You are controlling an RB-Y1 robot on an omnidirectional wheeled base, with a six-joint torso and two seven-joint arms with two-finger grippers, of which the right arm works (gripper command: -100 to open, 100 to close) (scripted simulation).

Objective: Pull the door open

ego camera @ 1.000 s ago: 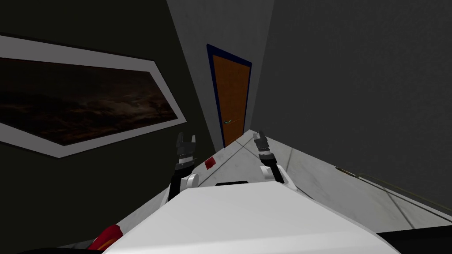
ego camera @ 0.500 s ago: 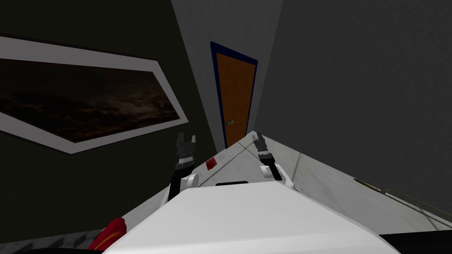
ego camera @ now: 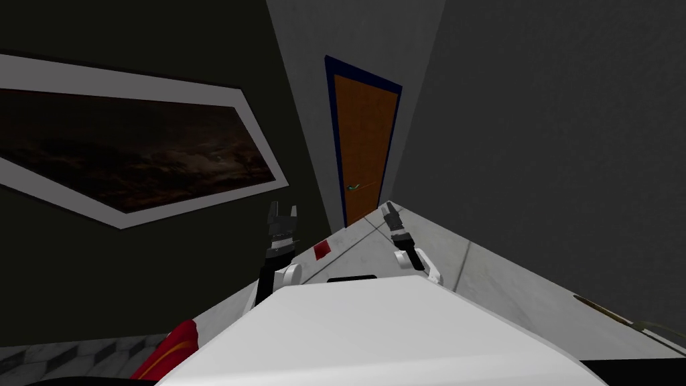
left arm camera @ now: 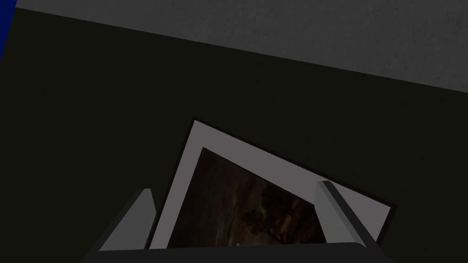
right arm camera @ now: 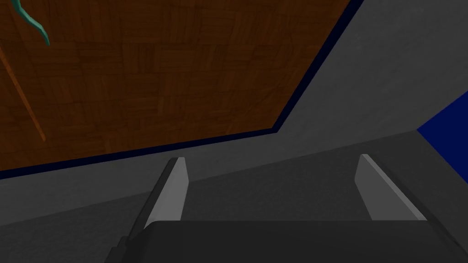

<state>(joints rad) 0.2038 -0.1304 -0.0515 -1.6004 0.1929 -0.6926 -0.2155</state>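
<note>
A brown wooden door (ego camera: 362, 144) in a dark blue frame stands shut at the far end of a narrow corridor. Its small green lever handle (ego camera: 353, 187) sits low on its left side. The right wrist view shows the door (right arm camera: 160, 68) and part of the green handle (right arm camera: 32, 23) well beyond the fingers. My right gripper (ego camera: 388, 213) is held out toward the door, open and holding nothing, far short of it. My left gripper (ego camera: 282, 213) is raised beside the left wall, open and empty (left arm camera: 235, 214).
Dark walls close in on both sides of the pale floor (ego camera: 509, 281). A large framed dark picture (ego camera: 127, 151) hangs on the left wall. A small red object (ego camera: 321, 250) lies on the floor ahead, another red thing (ego camera: 171, 345) near my left side.
The whole head view has shifted: the door now sits further right and slightly nearer, so I have turned and moved. Both grippers stay open, the left held as before, the right shifted slightly left.
</note>
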